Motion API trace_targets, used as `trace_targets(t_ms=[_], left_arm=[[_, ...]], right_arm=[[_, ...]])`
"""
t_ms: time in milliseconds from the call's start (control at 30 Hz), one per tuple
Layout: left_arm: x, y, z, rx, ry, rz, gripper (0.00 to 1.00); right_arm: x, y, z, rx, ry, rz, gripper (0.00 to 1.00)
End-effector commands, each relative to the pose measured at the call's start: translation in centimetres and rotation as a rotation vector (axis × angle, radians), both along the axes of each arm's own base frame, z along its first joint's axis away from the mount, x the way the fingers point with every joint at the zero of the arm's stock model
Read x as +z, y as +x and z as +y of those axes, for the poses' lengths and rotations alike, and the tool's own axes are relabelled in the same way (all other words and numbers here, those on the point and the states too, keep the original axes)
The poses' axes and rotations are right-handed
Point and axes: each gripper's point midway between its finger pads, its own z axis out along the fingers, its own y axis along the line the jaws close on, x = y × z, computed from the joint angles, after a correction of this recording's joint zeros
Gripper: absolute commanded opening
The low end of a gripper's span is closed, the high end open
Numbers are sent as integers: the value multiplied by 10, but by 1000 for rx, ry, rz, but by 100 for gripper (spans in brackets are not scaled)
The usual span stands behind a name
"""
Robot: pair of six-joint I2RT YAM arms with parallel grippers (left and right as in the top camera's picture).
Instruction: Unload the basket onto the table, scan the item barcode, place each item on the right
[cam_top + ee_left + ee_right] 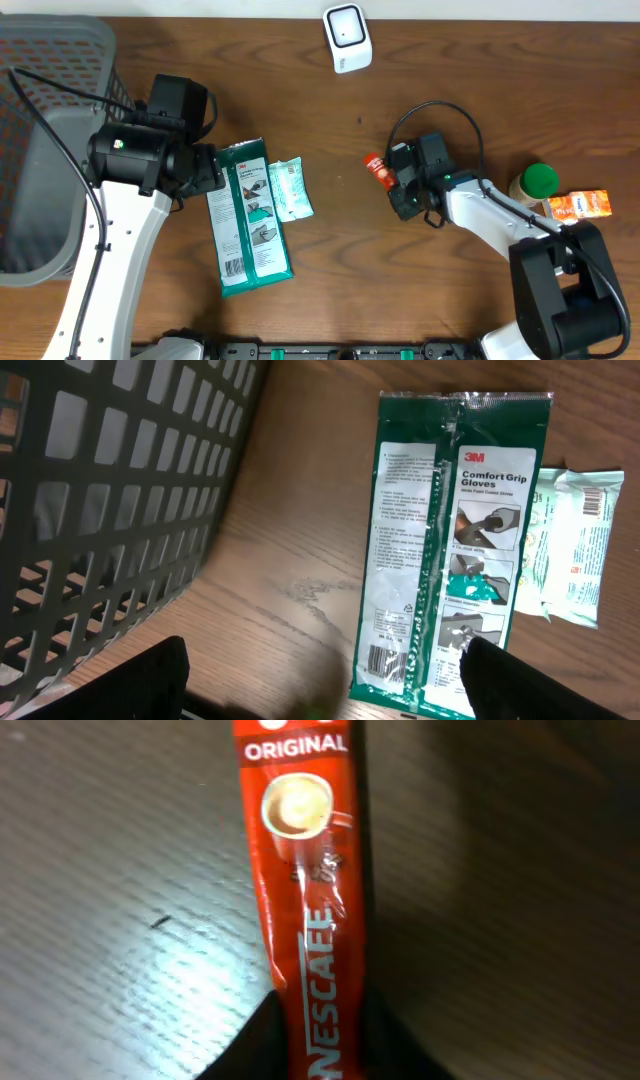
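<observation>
1. A red Nescafe coffee stick (305,870) lies on the wooden table (330,280), right of centre. Its long axis runs from the right gripper (320,1012) toward the far left.
2. That gripper's jaws pinch the stick's near end.
3. A white scanner (346,38) stands at the far edge, slightly left of the stick; the right arm is nearer it.
4. The left gripper (330,695) hangs wide open over a gloves packet (450,550).

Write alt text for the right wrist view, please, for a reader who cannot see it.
A red Nescafé Original coffee stick lies on the dark wooden table, a coffee cup printed near its top. The right gripper pinches its lower end from both sides.
</observation>
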Motion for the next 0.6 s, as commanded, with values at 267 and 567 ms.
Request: trace_targets(t_ms=[267,567], left_arm=[[2,0,3,3,13,-3,88],[2,0,3,3,13,-2,88]], right_arm=[[-25,-27,-3,28,-41,84,1],[-25,-27,-3,3,-35,88,1]])
